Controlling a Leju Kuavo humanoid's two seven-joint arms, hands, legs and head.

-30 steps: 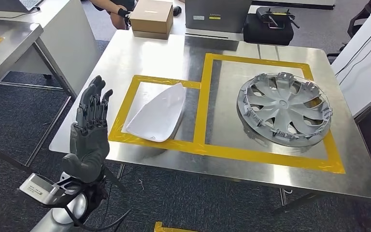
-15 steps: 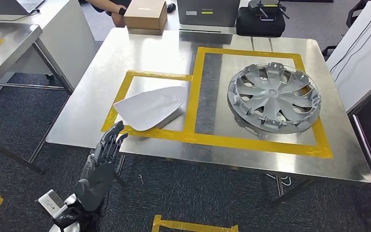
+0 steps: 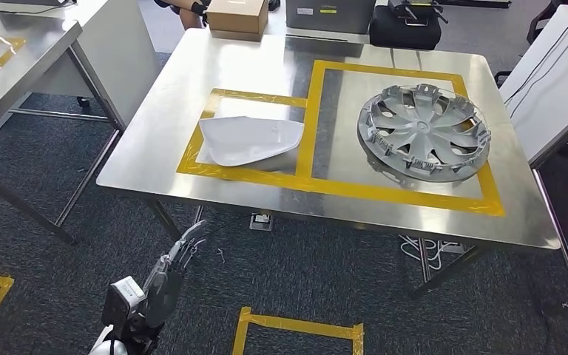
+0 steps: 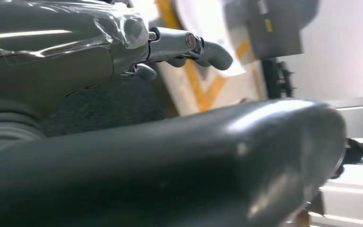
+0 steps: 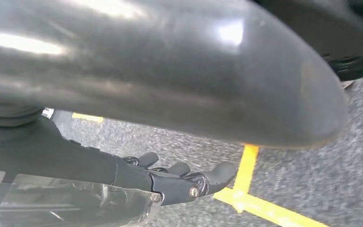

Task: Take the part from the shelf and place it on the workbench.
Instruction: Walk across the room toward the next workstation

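The big square stainless-steel workbench [image 3: 192, 103] takes up most of the room here, with yellow tape marking out two boxes on top. In the larger taped box on the right sits a round grey plastic hubcap [image 3: 423, 132], lying flat and overlapping its right-hand line. The white curved plastic part [image 3: 249, 140] is lying in the smaller taped box on the left, its lower edge just about on the near strip of tape. Bare steel runs along the near and left edges of the bench top.

Past the far edge there's a grey metal case [image 3: 330, 15], a black bag [image 3: 405, 26] beside it, and a brown cardboard box [image 3: 237, 18]. A second steel table [image 3: 15, 59] stands off to the left, with a strip of dark carpet between the two. A white table edge [image 3: 555, 81] crowds the right side.

Robot's left hand [image 3: 174, 268] hangs low in front of the bench over the carpet, fingers stretched out and apart, holding nothing. Right hand [image 5: 170, 182] is down near the floor by some yellow tape [image 5: 246, 189], fingers loosely extended, nothing in it either.
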